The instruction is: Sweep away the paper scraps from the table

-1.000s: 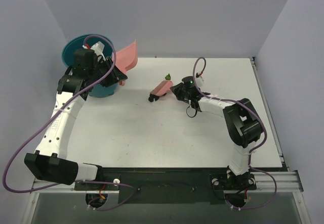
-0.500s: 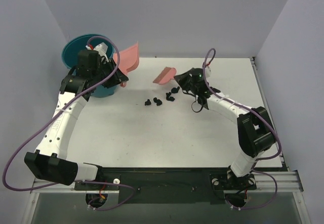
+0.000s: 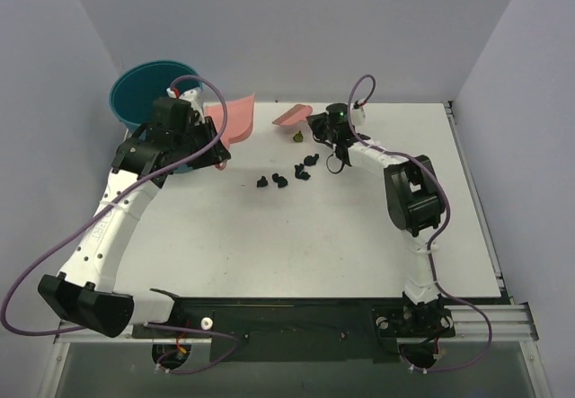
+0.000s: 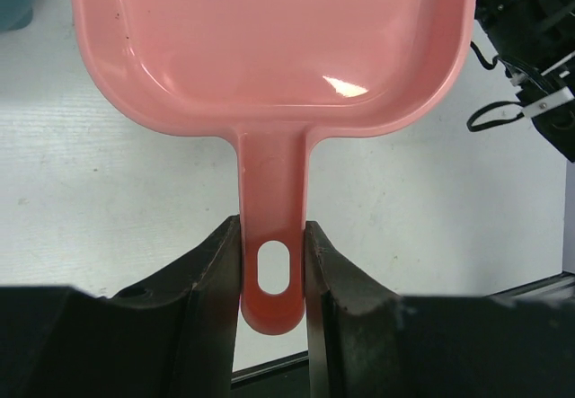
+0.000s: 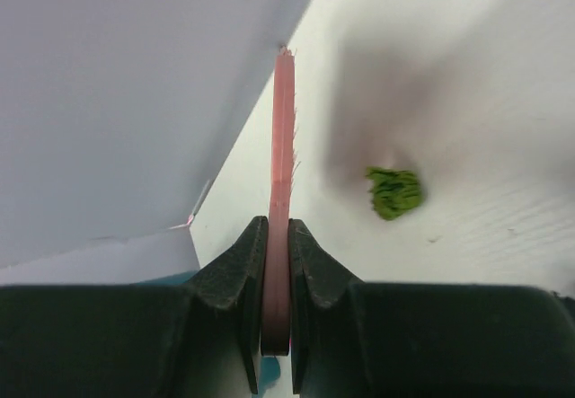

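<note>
Several black paper scraps (image 3: 280, 181) lie in a loose row on the white table (image 3: 296, 245), from the middle toward the back. One olive-green scrap (image 3: 299, 135) lies just in front of the pink brush (image 3: 293, 114); it shows in the right wrist view (image 5: 394, 192). My right gripper (image 5: 277, 236) is shut on the brush (image 5: 282, 146), held at the back of the table (image 5: 467, 84). My left gripper (image 4: 272, 263) is shut on the pink dustpan's handle (image 4: 269, 173). The dustpan (image 3: 232, 117) is empty and hangs over the table's back left, its pan (image 4: 269, 39) facing up.
A teal bucket (image 3: 144, 92) stands at the back left corner, just behind the left arm. Pale grey-lilac walls close in the back and both sides. The right arm's cable (image 3: 346, 160) loops low beside the black scraps.
The right gripper has carried the brush back, from beside the black scraps to behind the green scrap. The left gripper has moved the dustpan only slightly.
</note>
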